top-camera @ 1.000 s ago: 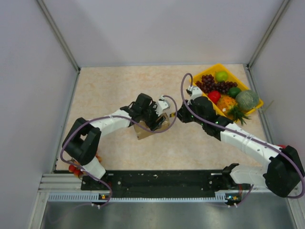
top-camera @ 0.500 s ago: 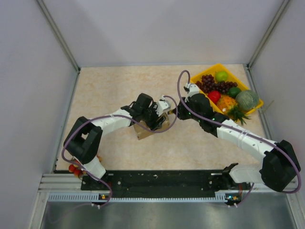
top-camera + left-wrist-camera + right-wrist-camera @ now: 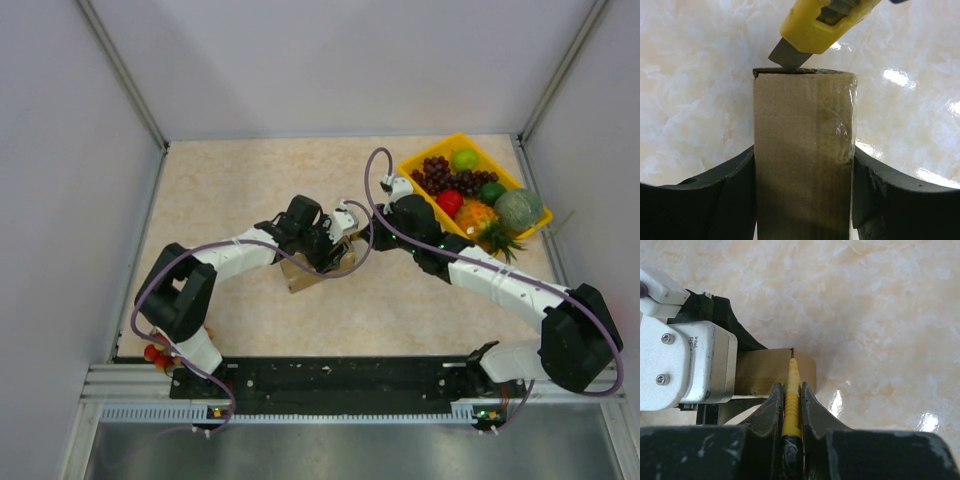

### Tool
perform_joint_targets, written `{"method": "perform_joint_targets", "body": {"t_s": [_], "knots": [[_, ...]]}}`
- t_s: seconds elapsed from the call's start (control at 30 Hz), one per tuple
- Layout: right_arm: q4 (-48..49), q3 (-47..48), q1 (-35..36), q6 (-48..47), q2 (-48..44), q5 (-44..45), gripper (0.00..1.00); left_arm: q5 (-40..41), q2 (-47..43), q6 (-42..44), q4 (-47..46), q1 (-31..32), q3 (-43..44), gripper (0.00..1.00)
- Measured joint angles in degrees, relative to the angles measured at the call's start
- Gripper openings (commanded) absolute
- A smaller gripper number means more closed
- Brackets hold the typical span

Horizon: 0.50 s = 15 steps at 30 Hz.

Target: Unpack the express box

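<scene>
Left pincer (image 3: 802,200) clamps the box (image 3: 804,150) by its two long sides, one black finger (image 3: 715,200) pressed against each side (jaws at medium spread, set by the box's width). Box extends forward from between the fingers, its far end clear of them; clear tape covers the right part of its top face. Beyond that far end, a yellow knife (image 3: 822,25) comes in from above, its grey blade (image 3: 789,56) touching the box's top edge near the left corner.

Right pincer (image 3: 790,405) is closed tight on the knife, whose yellow body runs forward between the fingers, tip at the box's corner.

Overhead, both pincers meet at mid-table (image 3: 250,180) over the box (image 3: 305,275). A yellow tray (image 3: 425,160) of fruit lies behind the right arm, well apart from the box.
</scene>
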<state>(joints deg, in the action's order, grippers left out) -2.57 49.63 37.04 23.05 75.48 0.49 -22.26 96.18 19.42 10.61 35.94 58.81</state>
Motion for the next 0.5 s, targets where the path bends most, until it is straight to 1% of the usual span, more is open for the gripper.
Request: {"method": "perform_joint_targets", "body": {"t_s": [0.2,0.27,0.37,0.5], "knots": [[0.0,0.0,-0.1,-1.0,0.0,-0.8,0.0,0.0,0.0,-0.1,0.0,0.0,0.1,0.63],[0.0,0.0,-0.1,-1.4,0.0,-1.5,0.0,0.1,0.2,-0.5,0.0,0.0,0.3,0.59],[-0.3,0.0,-0.2,-2.2,0.0,-2.2,0.0,0.3,0.8,-1.4,0.3,0.0,1.0,0.49],[-1.1,0.0,-0.6,-3.0,-0.5,-2.9,0.0,0.9,1.7,-2.4,1.0,0.2,2.4,0.44]]}}
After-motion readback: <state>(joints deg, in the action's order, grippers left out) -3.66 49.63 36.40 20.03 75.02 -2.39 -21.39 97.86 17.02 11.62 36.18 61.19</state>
